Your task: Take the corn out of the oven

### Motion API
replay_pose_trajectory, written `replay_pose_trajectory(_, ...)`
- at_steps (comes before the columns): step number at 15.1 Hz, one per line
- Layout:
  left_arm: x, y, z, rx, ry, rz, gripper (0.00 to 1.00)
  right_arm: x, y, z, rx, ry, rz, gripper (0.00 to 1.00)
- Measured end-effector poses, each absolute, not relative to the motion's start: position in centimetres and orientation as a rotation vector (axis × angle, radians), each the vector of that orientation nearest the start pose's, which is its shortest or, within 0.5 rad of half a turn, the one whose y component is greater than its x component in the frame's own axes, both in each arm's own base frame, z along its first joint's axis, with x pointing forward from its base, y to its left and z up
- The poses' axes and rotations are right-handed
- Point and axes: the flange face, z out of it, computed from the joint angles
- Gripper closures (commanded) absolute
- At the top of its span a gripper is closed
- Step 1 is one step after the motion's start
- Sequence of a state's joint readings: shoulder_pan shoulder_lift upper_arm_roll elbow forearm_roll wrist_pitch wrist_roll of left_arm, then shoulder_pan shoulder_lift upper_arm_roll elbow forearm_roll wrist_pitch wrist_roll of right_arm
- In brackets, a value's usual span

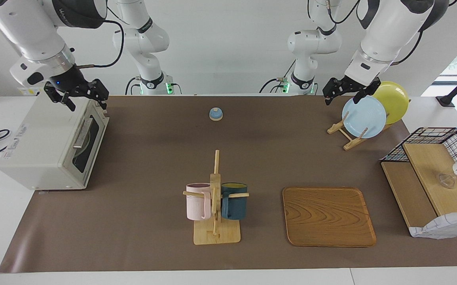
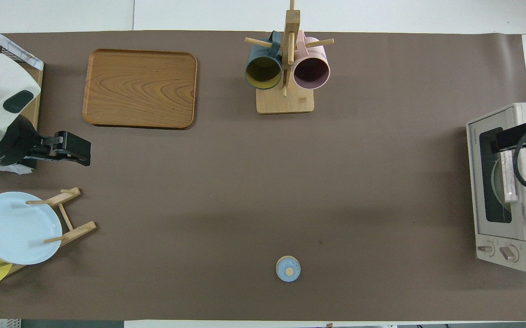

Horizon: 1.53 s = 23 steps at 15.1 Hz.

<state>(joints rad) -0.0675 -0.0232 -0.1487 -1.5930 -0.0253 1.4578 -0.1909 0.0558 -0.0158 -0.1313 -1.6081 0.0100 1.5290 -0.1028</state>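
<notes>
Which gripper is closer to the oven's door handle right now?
The right gripper: it hangs open over the oven, just above the handle of the closed door. The left gripper waits open at the left arm's end, over the plate rack.

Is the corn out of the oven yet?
Not yet. The oven door looks shut, and no corn shows anywhere. The open right gripper hovers over the oven's top; the open left gripper waits above the plate rack. Opening the door and lifting out the corn remain.
</notes>
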Motion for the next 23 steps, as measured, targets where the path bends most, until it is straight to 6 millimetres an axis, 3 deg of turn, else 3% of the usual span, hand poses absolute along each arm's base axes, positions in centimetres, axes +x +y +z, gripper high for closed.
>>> replay_pose_trajectory(6,52.1,-11.9,61.7,-3.135,0.042,0.180,0.00,54.1,-3.7,60.3,-3.122,-0.054,0.132,0.00)
replay_pose_trajectory(7,52.1,-11.9,61.7,-3.135,0.042,0.180,0.00,54.1,-3.6,60.1,-3.121,-0.055,0.138,0.15)
replay_pose_trajectory(9,52.1,-11.9,61.7,-3.135,0.042,0.180,0.00,54.1,-3.6,59.9,-3.121,-0.057,0.143,0.90)
replay_pose_trajectory(10,52.1,-11.9,61.7,-3.135,0.042,0.179,0.00,54.1,-3.6,59.9,-3.121,-0.057,0.144,1.00)
replay_pose_trajectory(17,52.1,-11.9,61.7,-3.135,0.042,0.179,0.00,53.6,-2.6,59.0,-3.177,-0.075,0.179,1.00)
replay_pose_trajectory(23,52.1,-11.9,61.7,-3.135,0.042,0.179,0.00,53.1,-5.2,56.4,-3.257,0.149,0.114,1.00)
